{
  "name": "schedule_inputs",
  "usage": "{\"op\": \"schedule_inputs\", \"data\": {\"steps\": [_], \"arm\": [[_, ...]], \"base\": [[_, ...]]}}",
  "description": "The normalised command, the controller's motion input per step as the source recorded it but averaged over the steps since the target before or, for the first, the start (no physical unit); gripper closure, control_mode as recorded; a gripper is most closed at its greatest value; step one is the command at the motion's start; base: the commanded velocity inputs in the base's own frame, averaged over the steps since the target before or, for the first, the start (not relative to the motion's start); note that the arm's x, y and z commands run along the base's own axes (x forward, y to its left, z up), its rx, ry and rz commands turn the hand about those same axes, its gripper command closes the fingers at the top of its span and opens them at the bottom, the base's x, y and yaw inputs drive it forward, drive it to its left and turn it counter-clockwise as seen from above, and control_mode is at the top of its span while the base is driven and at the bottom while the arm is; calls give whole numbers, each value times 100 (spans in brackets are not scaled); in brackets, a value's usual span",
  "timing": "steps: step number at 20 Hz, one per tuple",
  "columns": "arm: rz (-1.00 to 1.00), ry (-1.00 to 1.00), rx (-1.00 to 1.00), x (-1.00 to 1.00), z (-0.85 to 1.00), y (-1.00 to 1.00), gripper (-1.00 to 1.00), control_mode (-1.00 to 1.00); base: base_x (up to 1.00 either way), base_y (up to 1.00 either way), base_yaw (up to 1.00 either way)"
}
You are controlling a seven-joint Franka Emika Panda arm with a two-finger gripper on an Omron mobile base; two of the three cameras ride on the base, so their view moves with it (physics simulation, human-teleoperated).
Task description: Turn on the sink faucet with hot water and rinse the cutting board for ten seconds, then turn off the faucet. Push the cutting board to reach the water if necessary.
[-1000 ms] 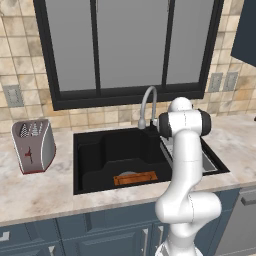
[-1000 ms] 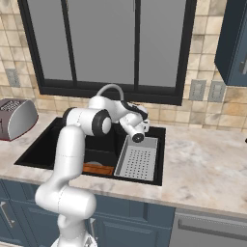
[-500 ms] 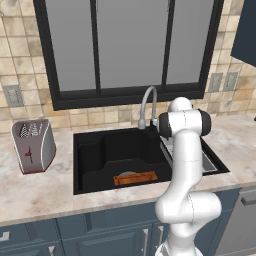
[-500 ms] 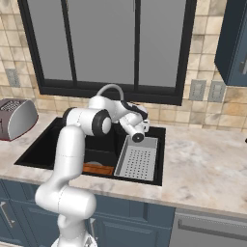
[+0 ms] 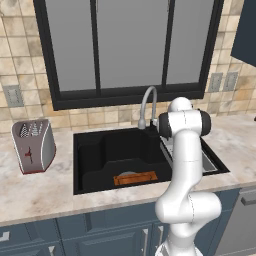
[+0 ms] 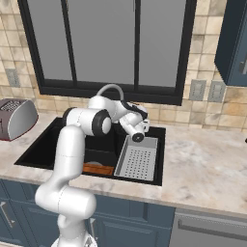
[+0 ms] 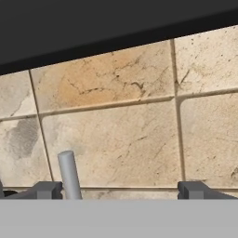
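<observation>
Tan tiled wall (image 7: pixel 116 139) fills the space behind the gripper (image 7: pixel 121 189), whose two dark fingertips stand wide apart. A slim grey rod (image 7: pixel 69 174), apparently part of the faucet, rises just beside one fingertip. Across the marble counter (image 5: pixel 45 187), the faucet (image 5: pixel 147 105) arches over the black sink (image 5: pixel 95 150). The cutting board (image 5: pixel 135 178) lies flat on the sink floor. A metal rack (image 6: pixel 138 158) sits in the other compartment, and a toaster (image 5: pixel 34 146) stands apart on the counter.
</observation>
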Motion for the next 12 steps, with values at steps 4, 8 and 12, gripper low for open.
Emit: {"op": "schedule_inputs", "data": {"steps": [4,8,12], "arm": [[0,0,0,10,0,0,-100,-100],[0,0,0,9,0,0,-100,-100],[0,0,0,9,0,0,-100,-100]], "base": [[0,0,0],[0,0,0],[0,0,0]]}}
